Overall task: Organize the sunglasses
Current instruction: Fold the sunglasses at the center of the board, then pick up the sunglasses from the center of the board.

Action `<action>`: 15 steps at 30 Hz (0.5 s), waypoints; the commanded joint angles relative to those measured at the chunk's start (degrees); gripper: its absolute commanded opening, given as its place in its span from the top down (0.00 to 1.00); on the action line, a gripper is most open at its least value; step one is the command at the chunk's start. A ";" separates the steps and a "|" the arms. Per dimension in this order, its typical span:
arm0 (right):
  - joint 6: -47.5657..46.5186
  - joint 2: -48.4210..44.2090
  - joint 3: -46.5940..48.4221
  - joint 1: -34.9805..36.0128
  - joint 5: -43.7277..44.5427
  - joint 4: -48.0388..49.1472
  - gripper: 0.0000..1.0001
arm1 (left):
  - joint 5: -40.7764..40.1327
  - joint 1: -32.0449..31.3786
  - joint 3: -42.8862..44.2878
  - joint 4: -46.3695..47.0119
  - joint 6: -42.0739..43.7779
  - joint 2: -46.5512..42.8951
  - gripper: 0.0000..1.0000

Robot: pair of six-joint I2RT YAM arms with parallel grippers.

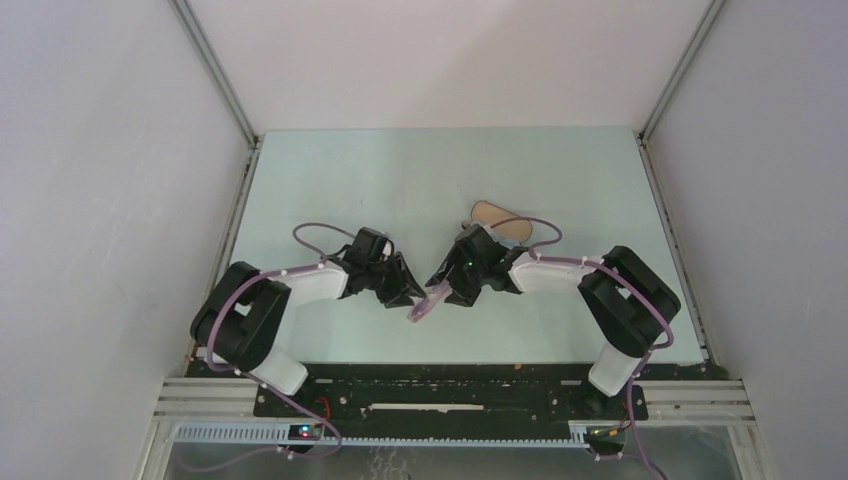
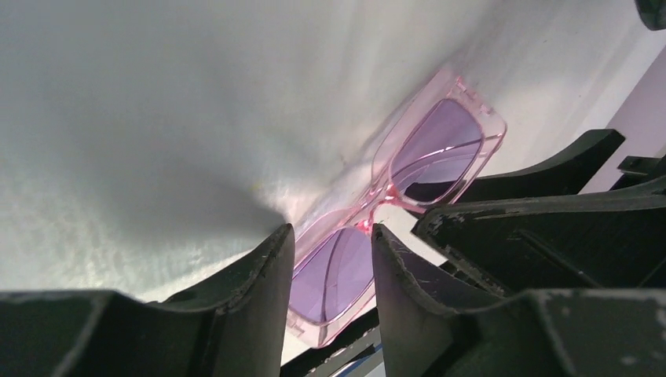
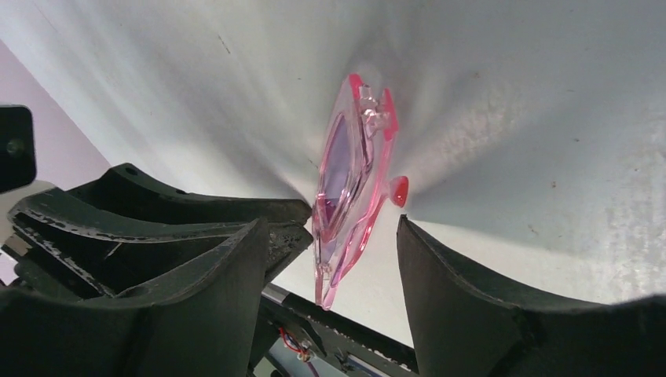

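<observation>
Just short of the middle of the table [image 1: 380,180], toward its near edge, the sunglasses [image 1: 427,304] are found between the two grippers; whether they rest on the surface or are raised from it cannot be told. One lens is clamped between the closed fingers of the left gripper [image 2: 330,236]. The right gripper [image 3: 334,228] is held open around the frame, which is seen edge-on, close beside one finger and clear of the other. Farther back, a tan-lined case [image 1: 490,213] is partly hidden by the right arm.
</observation>
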 commanded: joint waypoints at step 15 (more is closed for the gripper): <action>-2.82 4.92 10.61 4.90 7.43 -14.02 0.35 | -14.21 8.39 -5.09 -16.45 1.54 -25.71 0.52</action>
